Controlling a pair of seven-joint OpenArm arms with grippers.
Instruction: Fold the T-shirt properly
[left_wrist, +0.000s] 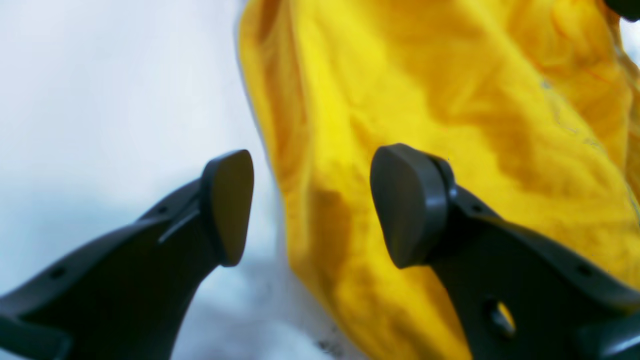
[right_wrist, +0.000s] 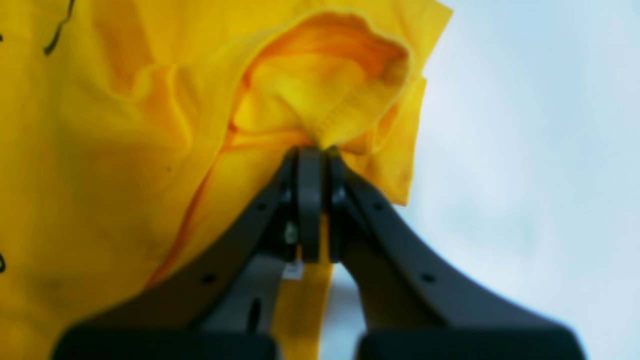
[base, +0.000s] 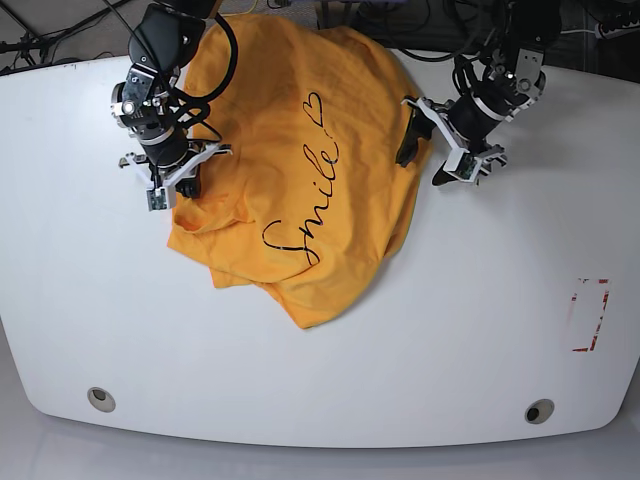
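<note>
- right gripper (base: 178, 185), on the base view's left: fingers (right_wrist: 310, 200) clamped tight on a bunched fold of T-shirt (base: 300, 170) edge. Looks like a sleeve opening, though the wrist view is too blurred to be sure.
- T-shirt lies crumpled, print side up, on the white counter (base: 330, 380), toward the back and left of centre. "Smile" script (base: 305, 205) runs diagonally; one pointed corner hangs toward the front edge.
- Handling: soft, light cotton, no stiffness. It'll sag and drag rather than hold shape, and layers will bunch if pinched mid-panel. Best taken at hems, sleeve ends or shoulder seams.
- left gripper (base: 428, 150), base view's right: fingers (left_wrist: 227, 207) spread wide, holding nothing, straddling the shirt's side edge.
</note>
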